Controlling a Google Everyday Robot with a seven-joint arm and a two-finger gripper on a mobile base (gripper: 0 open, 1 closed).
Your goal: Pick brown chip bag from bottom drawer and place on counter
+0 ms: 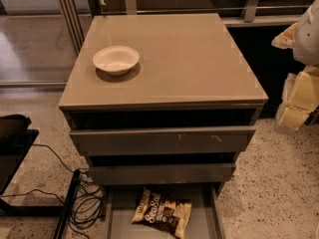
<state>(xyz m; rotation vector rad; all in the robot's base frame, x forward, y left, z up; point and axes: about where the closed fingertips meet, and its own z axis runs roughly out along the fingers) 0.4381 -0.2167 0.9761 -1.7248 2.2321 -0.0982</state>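
Observation:
The brown chip bag (162, 212), with white "Sea Salt" script, lies flat in the open bottom drawer (200, 222) of the cabinet, near its back, just under the middle drawer's front. The counter (189, 59) is the glossy taupe cabinet top. My gripper (298, 103), white and pale yellow, hangs at the frame's right edge, beside the cabinet's right side well above counter height, well above and to the right of the bag. It holds nothing that I can see.
A white bowl (115, 59) stands on the counter's left part. The two upper drawers (162, 139) are slightly open above the bottom one. Coiled black cables (85, 203) lie on the floor left of the cabinet. A black object (12, 126) sits at the far left.

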